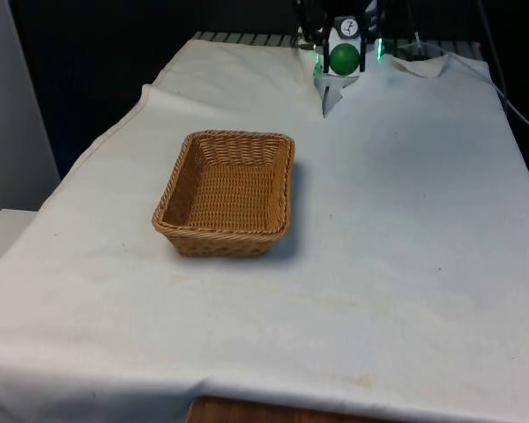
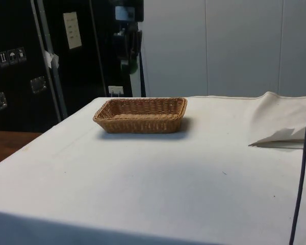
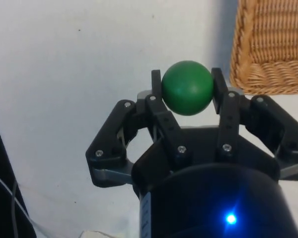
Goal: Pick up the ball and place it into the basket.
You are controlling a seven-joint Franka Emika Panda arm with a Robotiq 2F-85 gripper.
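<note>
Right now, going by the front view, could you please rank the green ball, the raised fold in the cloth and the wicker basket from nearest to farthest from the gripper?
1. Green ball: clamped in the gripper, lifted off the table.
2. Raised fold in the cloth: just below the gripper, at the table's far end.
3. Wicker basket: mid-table, towards the front view's left, nothing in it.

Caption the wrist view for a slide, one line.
Gripper shut on green ball, held above the white cloth, wicker basket beside.
</note>
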